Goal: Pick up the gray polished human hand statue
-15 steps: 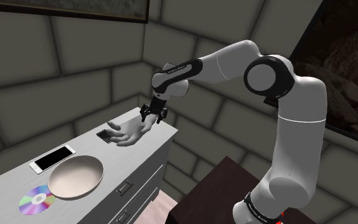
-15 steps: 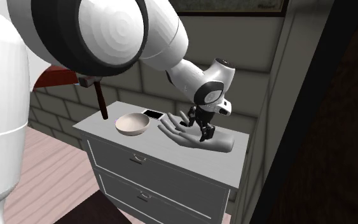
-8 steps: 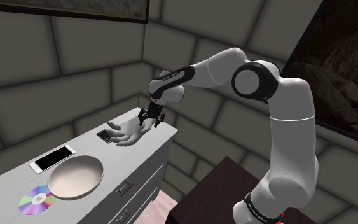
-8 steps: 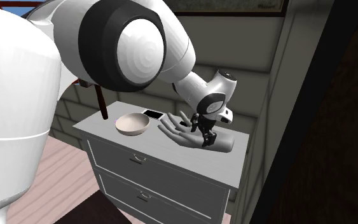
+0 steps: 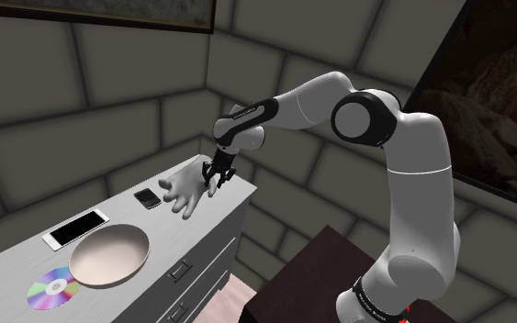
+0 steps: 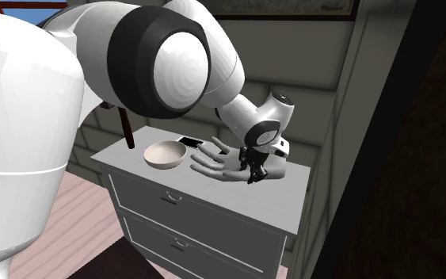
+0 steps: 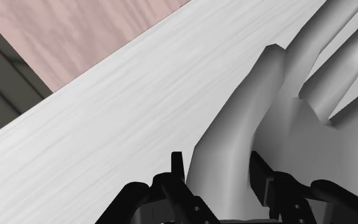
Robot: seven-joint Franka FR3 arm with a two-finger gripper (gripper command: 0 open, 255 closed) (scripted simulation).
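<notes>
Tool: the black 2-finger tool [image 5: 212, 177] [image 6: 253, 170] [image 7: 217, 162] pointed down over the dresser's near end, closed narrow onto the statue, with 1 finger pressed to each side.
Hand statue: the gray, glossy hand statue [image 5: 181, 193] [image 6: 217, 164] [image 7: 279, 127] sat clasped at its wrist end, palm up, with its fingers spread away from the tool. I could not tell whether it touched the top beneath it.
Dresser: the pale gray dresser [image 5: 231, 220] [image 6: 213, 208] [image 7: 107, 127] stood directly under the tool, with 2 drawer fronts in the second exterior view.
Dark flat item: a small dark slab [image 5: 147, 197] lay just past the statue's fingertips from the tool.
Bowl: a white bowl [image 5: 109, 254] [image 6: 165, 154] stood beyond the statue, well apart from the tool.
Phone: a white-edged phone [image 5: 75, 229] with a black screen lay just beside the bowl.
Disc: a shiny disc [image 5: 52, 288] lay farthest from the tool, just past the bowl.
Floor: pinkish floor [image 7: 95, 32] showed beyond the dresser's edge, below the tool.
</notes>
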